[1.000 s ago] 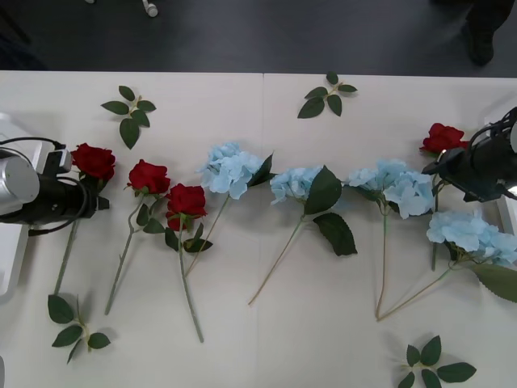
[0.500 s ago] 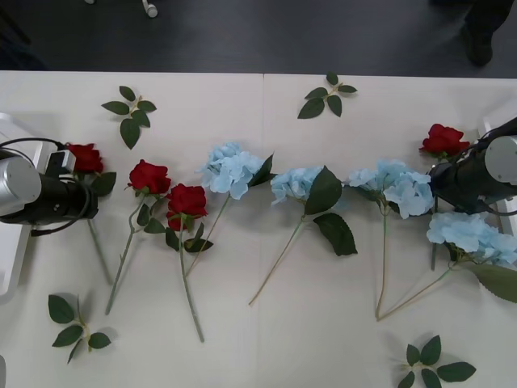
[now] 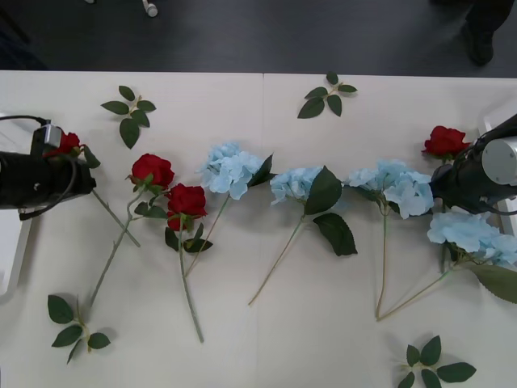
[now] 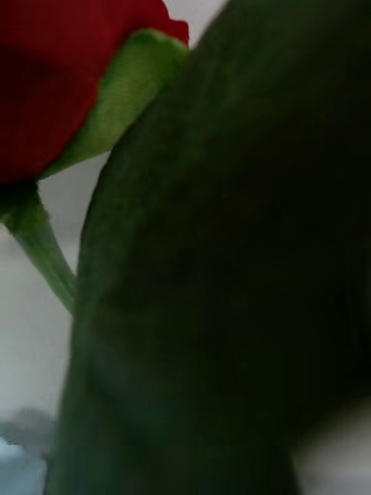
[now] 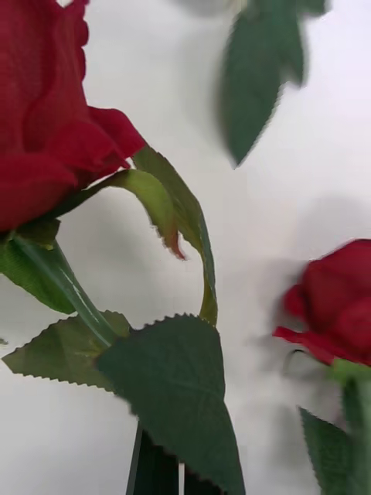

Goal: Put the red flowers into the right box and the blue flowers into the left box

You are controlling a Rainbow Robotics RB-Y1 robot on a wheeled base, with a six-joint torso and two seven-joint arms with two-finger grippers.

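**Lifting a rose at the left edge, both boxes unfilled**

Starting with the containers: the left box shows as a white strip at the table's left edge, and the right box as white corners at the far right edge. Every flower in the front view lies outside them.

The left gripper sits beside the left box. In the left wrist view its black fingers are drawn close together at the stem of the leftmost rose, clamping it just below the head. That rose's stem slants away toward the table's middle.

Two more of the red flowers lie just to its right. A fourth rose lies at the far right. The blue flowers are spread in a row across the table between them.

The right gripper is just beside the far-right rose, over its stem. A dark leaf covers its wrist view, so I cannot tell whether it grips anything.

Against one second ago, the leftmost rose's head has moved back and outward with the left gripper. Its stem has swung from pointing at the near edge to pointing inward. The neighbouring rose has been nudged slightly. The right arm has come down a little toward the table.
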